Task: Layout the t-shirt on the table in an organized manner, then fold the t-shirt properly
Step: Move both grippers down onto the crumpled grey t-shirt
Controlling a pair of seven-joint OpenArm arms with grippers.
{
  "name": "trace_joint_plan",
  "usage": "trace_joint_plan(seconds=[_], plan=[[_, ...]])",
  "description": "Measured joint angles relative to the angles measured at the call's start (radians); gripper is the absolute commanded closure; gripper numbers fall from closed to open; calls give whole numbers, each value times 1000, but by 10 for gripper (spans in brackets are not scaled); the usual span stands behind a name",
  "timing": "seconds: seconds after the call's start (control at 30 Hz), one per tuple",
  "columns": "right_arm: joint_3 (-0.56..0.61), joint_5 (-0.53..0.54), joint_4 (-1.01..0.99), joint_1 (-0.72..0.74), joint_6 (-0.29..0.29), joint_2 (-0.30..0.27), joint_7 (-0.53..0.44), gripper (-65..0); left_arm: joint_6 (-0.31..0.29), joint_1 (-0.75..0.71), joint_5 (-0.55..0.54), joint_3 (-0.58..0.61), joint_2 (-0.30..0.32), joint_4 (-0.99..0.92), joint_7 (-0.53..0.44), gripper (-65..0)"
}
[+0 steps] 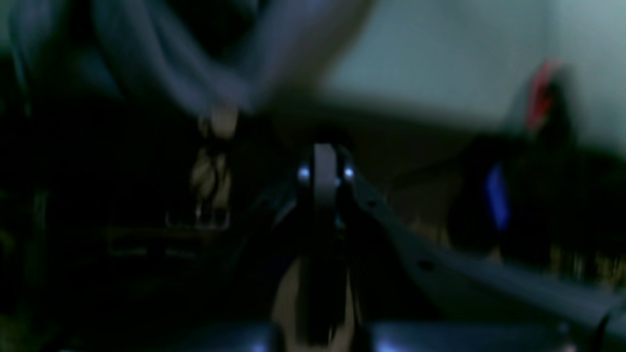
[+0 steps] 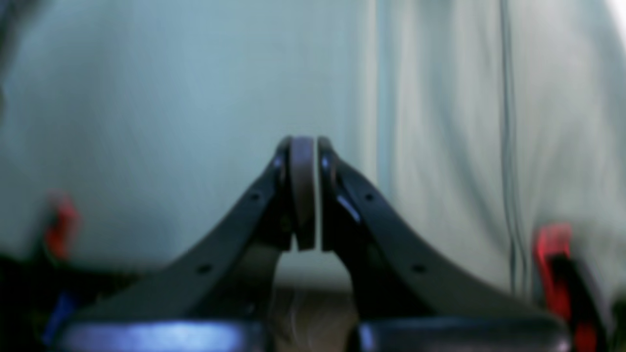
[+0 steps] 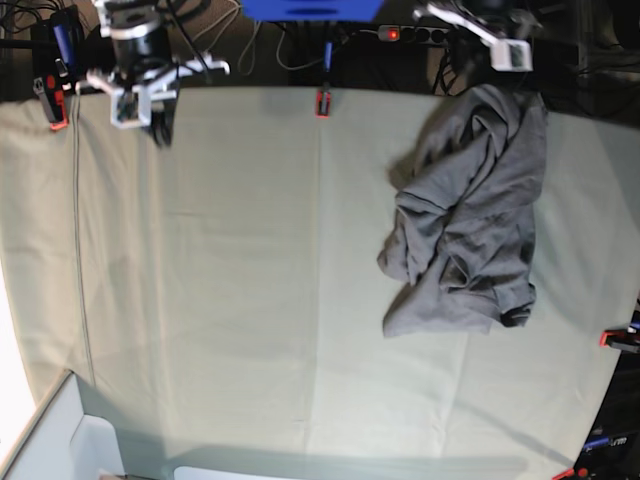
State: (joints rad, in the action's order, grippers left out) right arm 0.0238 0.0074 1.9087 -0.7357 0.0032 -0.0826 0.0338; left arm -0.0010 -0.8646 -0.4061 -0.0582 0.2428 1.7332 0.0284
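Both claws closed; t-shirt [image 3: 467, 225] soft, crumpled on creased table [image 3: 240, 260].

Crumpled t-shirt [image 3: 468, 225] lies on the table [image 3: 230, 270].

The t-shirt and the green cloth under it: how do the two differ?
The t-shirt is medium grey; the table cloth is pale sage green. The t-shirt lies crumpled in a heap with deep folds, while the table cloth is spread flat with only faint creases. The t-shirt covers one side near the far edge; the table cloth spans nearly the whole base view, held by red clamps. Both are soft fabric.
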Motion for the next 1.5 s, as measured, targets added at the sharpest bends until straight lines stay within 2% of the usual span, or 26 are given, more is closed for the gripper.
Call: trace_joint_plan(seconds=[0.1, 0.17, 0.3, 0.37, 0.4, 0.47, 0.53, 0.63, 0.7, 0.83, 1.0, 1.1, 1.23, 1.33, 1.5], plan=[[-1, 0, 47, 29, 0, 0, 34, 0, 16, 3, -37, -63, -13, 63, -2, -3], [16, 0, 66, 55, 0, 3, 119, 0, 9, 6, -48, -100, -29, 107, 6, -39], [109, 1, 68, 119, 0, -2, 259, 0, 9, 74, -49, -156, -27, 158, 13, -197], [159, 0, 72, 145, 5, -6, 296, 0, 0, 102, -48, -186, -28, 179, 55, -261], [186, 0, 77, 162, 16, -5, 309, -6, -2, 110, -49, -208, -27, 185, 96, -285], [240, 1, 80, 216, 97, -5, 364, -56, 6, 112, -48, -254, -35, 185, 165, -314], [300, -2, 80, 299, 156, 1, 441, -119, 5, 115, -48, -304, -61, 185, 216, -320], [409, -3, 80, 425, 179, 13, 528, -201, -2, 128, -48, -392, -100, 185, 266, -320], [470, 1, 66, 485, 187, 31, 531, -229, -2, 128, -48, -435, -117, 186, 294, -320], [526, -2, -50, 595, 212, 85, 544, -243, -2, 122, -48, -465, -126, 185, 356, -320], [578, 2, -274, 706, 237, 144, 541, -244, -3, 126, -48, -465, -126, 186, 358, -319], [602, -2, -417, 777, 239, 163, 544, -245, -2, 117, -48, -466, -127, 186, 361, -320], [601, -3, -504, 806, 238, 182, 538, -245, -2, 132, -47, -462, -127, 188, 360, -320], [596, 1, -498, 787, 238, 170, 495, -245, 6, 212, -42, -433, -129, 214, 366, -320], [499, -4, -417, 707, 237, 89, 498, -245, 2, 389, -45, -355, -133, 221, 365, -320]])
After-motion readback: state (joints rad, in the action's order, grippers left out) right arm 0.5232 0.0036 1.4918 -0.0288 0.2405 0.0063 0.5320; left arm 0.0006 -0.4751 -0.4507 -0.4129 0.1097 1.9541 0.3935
